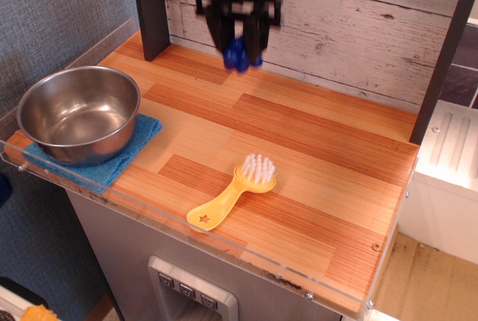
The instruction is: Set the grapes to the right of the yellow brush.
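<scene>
My gripper (238, 46) is at the back of the wooden table, blurred by motion, shut on the dark-blue grapes (238, 55). It holds them in the air above the table's far edge, near the plank wall. The yellow brush (233, 193) lies near the front edge, white bristles up at its far end and the star-holed handle pointing toward the front left. The grapes are well behind the brush and slightly to its left in the view.
A steel bowl (78, 113) sits on a light-blue cloth (127, 153) at the front left. A dark post (151, 7) stands at the back left and another at the right (442, 60). A clear plastic lip (187, 224) runs along the front edge.
</scene>
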You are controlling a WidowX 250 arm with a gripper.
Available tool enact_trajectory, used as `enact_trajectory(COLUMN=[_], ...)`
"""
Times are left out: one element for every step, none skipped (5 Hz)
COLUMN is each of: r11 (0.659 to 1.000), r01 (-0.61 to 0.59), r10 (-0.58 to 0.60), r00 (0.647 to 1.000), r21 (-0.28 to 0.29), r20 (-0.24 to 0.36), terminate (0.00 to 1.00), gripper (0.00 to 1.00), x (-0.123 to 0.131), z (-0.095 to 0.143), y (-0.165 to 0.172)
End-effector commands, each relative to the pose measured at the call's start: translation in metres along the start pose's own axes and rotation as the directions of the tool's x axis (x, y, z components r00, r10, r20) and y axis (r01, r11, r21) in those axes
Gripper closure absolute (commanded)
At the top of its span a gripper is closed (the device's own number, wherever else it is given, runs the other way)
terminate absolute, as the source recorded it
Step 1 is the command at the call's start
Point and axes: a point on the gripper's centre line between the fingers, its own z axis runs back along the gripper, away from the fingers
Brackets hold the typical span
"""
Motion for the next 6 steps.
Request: enact_trajectory(r11=[0.944,0.905,0.869,0.831,0.824,0.806], r01=[0.330,0.424,0.493,0.555,0.566,0.592], r10=[-0.329,-0.418,-0.482,-0.544,-0.555,-0.588], r00=[0.943,0.900,0.861,0.821,0.814,0.796], r21=[0.000,0.024,0.036,0.022,0.015,-0.021], r20=[-0.055,-0.127,-0.160,-0.174,-0.173,-0.143], terminate=[0.00,0.00,0.00,0.00,0.00,0.00], gripper=[1.00,1.00,1.00,1.00,1.00,1.00], x=[-0.072,-0.107,-0.130,-0.137,-0.131,-0.120], z=[0.017,0.001,-0.011,-0.024,-0.033,-0.040], y=[-0.078,-0.092,-0.102,-0.112,-0.116,-0.117])
